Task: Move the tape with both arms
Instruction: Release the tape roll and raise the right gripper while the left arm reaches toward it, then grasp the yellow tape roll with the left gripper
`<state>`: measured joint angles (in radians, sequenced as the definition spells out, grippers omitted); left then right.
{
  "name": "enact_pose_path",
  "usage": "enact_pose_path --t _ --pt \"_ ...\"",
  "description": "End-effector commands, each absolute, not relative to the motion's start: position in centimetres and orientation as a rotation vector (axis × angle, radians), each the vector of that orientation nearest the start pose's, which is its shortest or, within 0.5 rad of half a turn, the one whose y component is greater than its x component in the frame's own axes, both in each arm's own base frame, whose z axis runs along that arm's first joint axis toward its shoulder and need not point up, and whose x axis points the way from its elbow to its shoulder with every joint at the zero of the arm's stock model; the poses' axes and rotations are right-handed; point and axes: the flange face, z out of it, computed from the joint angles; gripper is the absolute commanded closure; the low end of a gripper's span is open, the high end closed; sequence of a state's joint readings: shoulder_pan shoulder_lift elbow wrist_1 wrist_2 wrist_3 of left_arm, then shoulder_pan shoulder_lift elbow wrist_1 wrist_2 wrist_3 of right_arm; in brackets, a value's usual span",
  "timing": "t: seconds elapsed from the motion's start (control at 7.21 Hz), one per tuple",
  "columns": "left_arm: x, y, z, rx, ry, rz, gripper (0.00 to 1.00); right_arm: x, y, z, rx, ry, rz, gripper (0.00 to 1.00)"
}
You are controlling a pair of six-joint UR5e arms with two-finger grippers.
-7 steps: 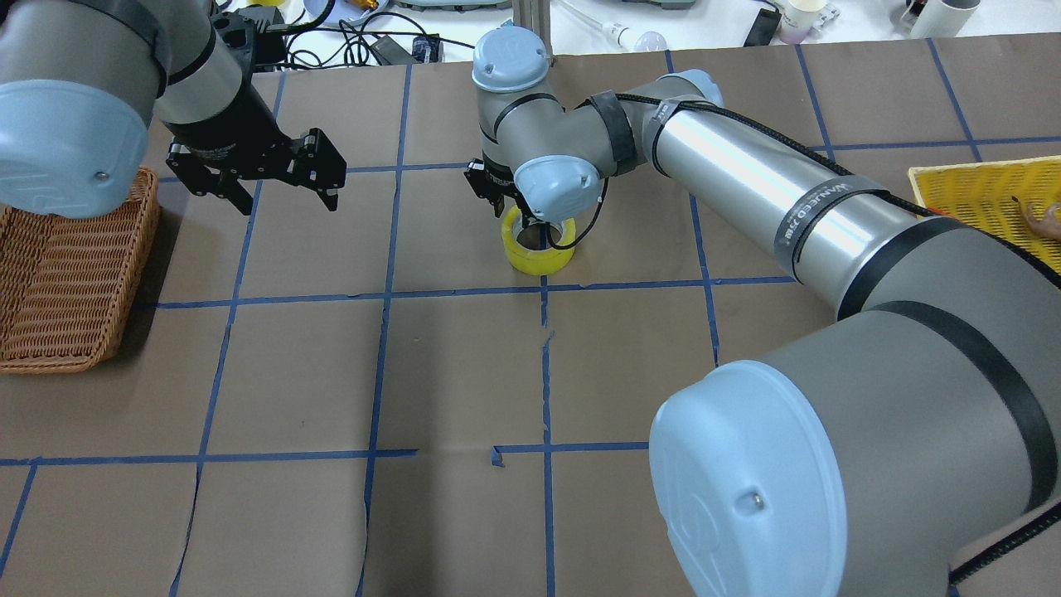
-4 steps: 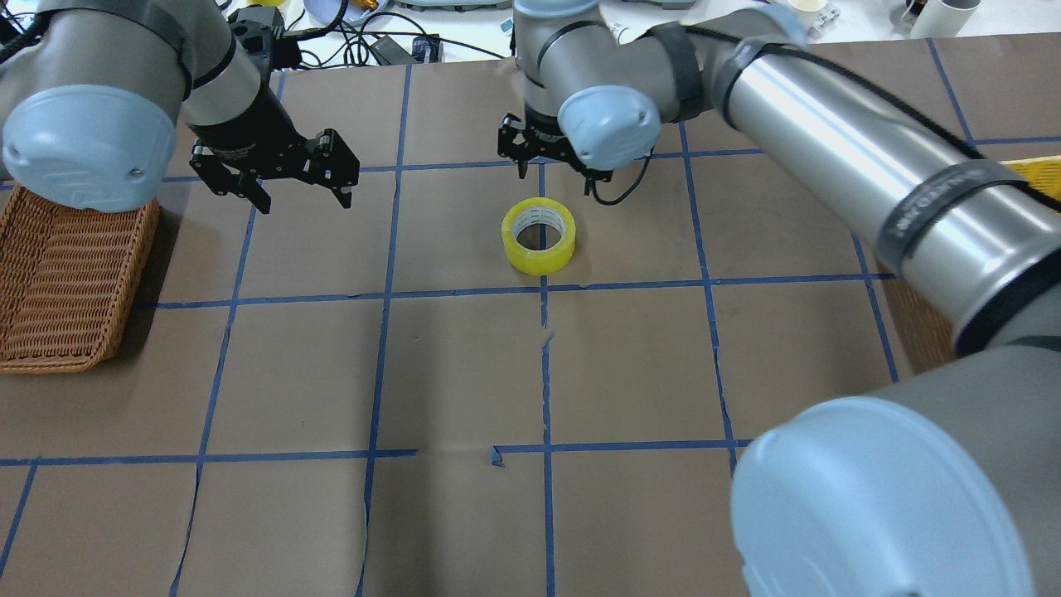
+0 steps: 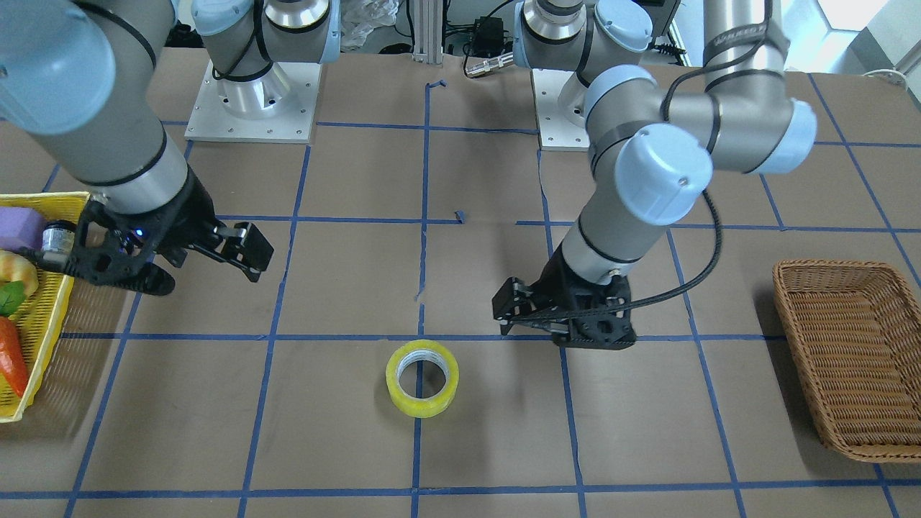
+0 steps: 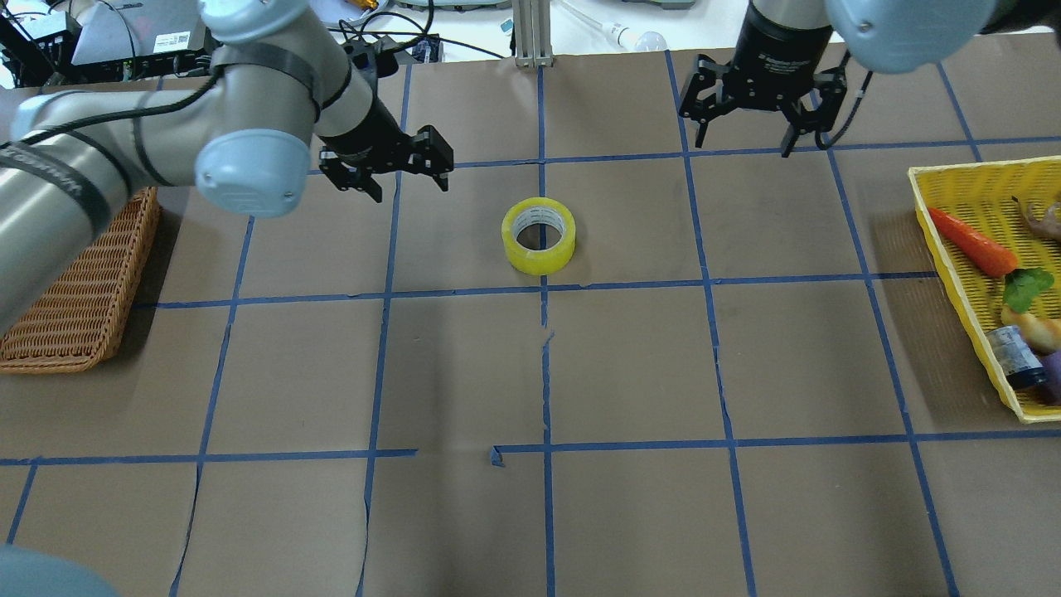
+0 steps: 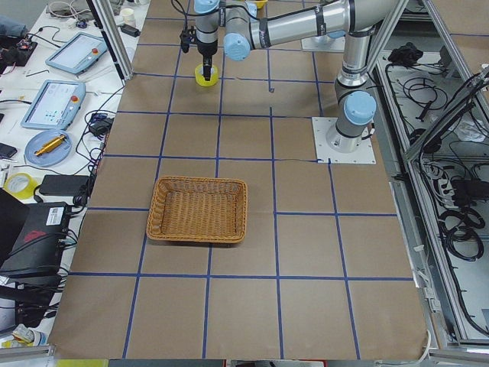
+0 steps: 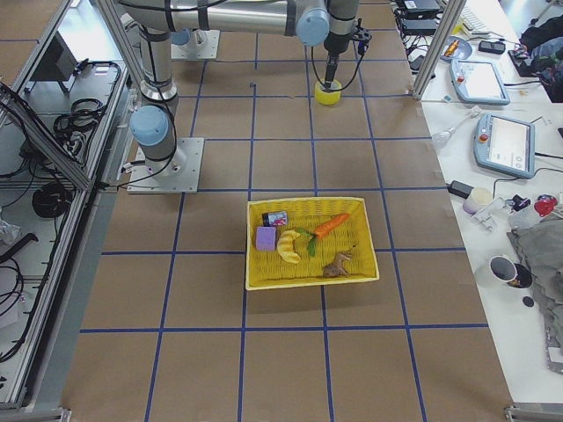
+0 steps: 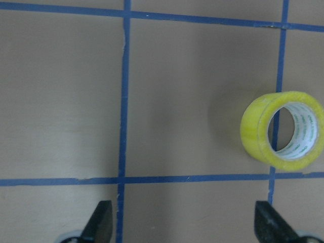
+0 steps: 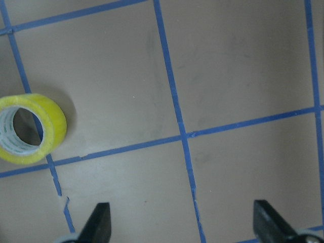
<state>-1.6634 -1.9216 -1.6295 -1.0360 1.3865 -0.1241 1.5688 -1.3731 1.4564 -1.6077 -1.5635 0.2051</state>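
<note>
The yellow tape roll [image 4: 538, 235] lies flat on a blue grid line [image 4: 545, 348]. Left gripper [image 4: 408, 189] is near it, jaws spread, empty. Right gripper [image 4: 743, 145] is farther off, also spread and empty.

Bright, even light from above; a soft shadow hugs the tape [image 7: 255, 129], and my wrist views look slightly blurred.

The tape [image 4: 538, 235] is lying flat on the surface [image 4: 630, 365], open paper surrounding it on all sides. The left gripper [image 4: 408, 186] and right gripper [image 4: 743, 143] are hovering clear of it, fingers [image 7: 99, 223] spread. The wicker basket [image 4: 75, 307] and yellow basket [image 4: 961, 195] are occupying the far ends.
</note>
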Motion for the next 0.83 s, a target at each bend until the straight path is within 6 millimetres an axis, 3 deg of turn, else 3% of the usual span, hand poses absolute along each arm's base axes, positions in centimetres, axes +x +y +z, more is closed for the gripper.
enact_pose_path --t 0.0,0.14,0.42,0.55,0.69 --pt "-25.9 -61.4 25.3 -0.001 3.349 -0.197 0.01 11.8 -53.5 42.9 0.342 3.124 0.058 0.00" --pt "-27.7 -61.4 23.7 0.010 3.355 -0.226 0.00 11.9 -52.5 43.4 0.347 3.128 0.055 0.00" --pt "-28.8 -61.6 20.2 0.019 3.348 -0.166 0.02 11.9 -52.7 43.7 0.311 3.128 0.038 0.00" --pt "-28.7 -61.7 19.5 0.021 3.342 -0.135 0.39 11.3 -52.7 43.5 0.268 3.134 0.060 0.00" --pt "-28.7 -61.6 18.4 0.004 3.341 -0.108 0.50 11.1 -52.7 43.7 0.259 3.153 0.057 0.00"
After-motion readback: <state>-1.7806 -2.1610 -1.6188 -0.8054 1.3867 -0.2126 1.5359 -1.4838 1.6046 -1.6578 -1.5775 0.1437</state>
